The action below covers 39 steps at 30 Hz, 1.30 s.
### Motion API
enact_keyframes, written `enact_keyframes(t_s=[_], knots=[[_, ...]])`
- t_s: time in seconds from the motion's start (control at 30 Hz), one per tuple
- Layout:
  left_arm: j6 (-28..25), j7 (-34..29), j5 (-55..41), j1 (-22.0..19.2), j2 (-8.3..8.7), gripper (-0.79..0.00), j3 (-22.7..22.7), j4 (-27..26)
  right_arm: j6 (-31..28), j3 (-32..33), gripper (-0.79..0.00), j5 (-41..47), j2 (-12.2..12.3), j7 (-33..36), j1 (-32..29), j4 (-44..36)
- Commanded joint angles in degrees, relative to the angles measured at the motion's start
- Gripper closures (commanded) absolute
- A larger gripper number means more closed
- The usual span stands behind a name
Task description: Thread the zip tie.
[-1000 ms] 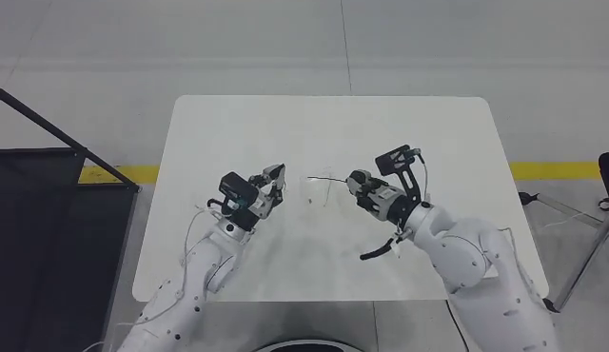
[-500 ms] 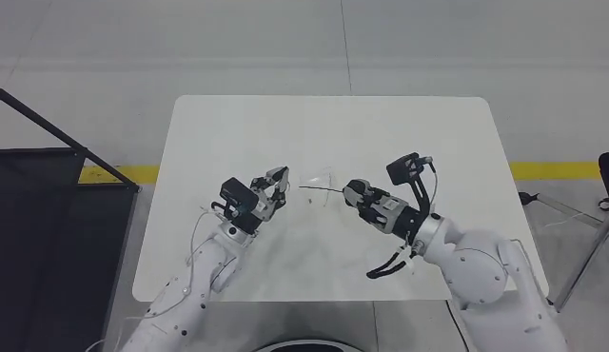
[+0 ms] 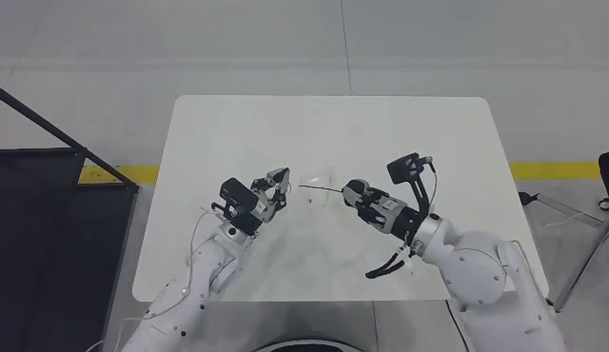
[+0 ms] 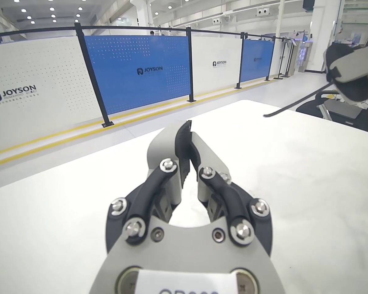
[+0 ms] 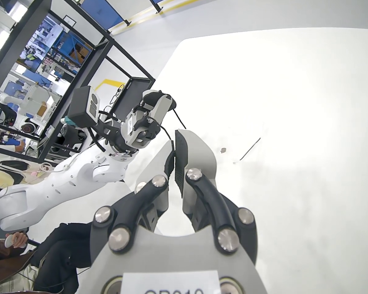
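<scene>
A thin black zip tie (image 3: 322,189) hangs above the middle of the white table (image 3: 428,143). My right gripper (image 3: 348,191) is shut on one end of it. The free end points toward my left gripper (image 3: 279,181), with a small gap between them. In the left wrist view my left gripper (image 4: 186,130) is shut, pads together, with nothing visible between them; the zip tie (image 4: 294,103) juts out of the right gripper (image 4: 332,77) farther off. In the right wrist view the zip tie (image 5: 178,119) leaves my right gripper (image 5: 175,142) toward the left gripper (image 5: 168,100).
A thin dark line (image 5: 250,149) lies on the table below the tie. A black frame and dark panel (image 3: 48,219) stand beside the table on the left arm's side. The table's far half and right part are bare.
Over the last second my right gripper carried the zip tie closer to the left gripper and the table's near edge. The left gripper shifted slightly toward the right one. Little moved in the last half second.
</scene>
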Motion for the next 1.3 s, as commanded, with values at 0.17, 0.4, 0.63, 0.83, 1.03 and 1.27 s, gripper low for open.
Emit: enact_keyframes(t_s=[0.17, 0.4, 0.63, 0.83, 1.03, 1.27], knots=[[-2.1, 1.4, 0.2, -0.3, -0.09, 0.000, -0.3, 0.8, 6.3, -2.3, 0.000, 1.7, -0.5, 0.3, 2.3, 0.6], [-0.6, 1.8, 1.6, -0.3, -0.36, 0.000, -0.1, 1.0, 10.1, -4.3, 0.000, 1.9, -1.0, 0.3, 4.4, 1.8], [0.0, 2.1, 2.3, -0.2, -0.45, 0.000, 0.1, 1.1, 12.0, -5.3, 0.000, 2.4, -1.4, -0.4, 5.5, 2.4], [0.0, 2.1, 2.3, -0.2, -0.45, 0.000, 0.1, 1.1, 12.2, -5.3, 0.000, 3.1, -1.5, -0.5, 6.0, 2.9], [0.0, 2.1, 2.3, -0.2, -0.45, 0.000, 0.1, 1.1, 12.8, -5.3, 0.000, 3.9, -1.6, -0.5, 6.9, 4.1], [0.0, 2.1, 2.3, -0.2, -0.45, 0.000, 0.1, 1.1, 12.8, -5.6, 0.000, 4.8, -1.8, 0.1, 8.0, 5.2]])
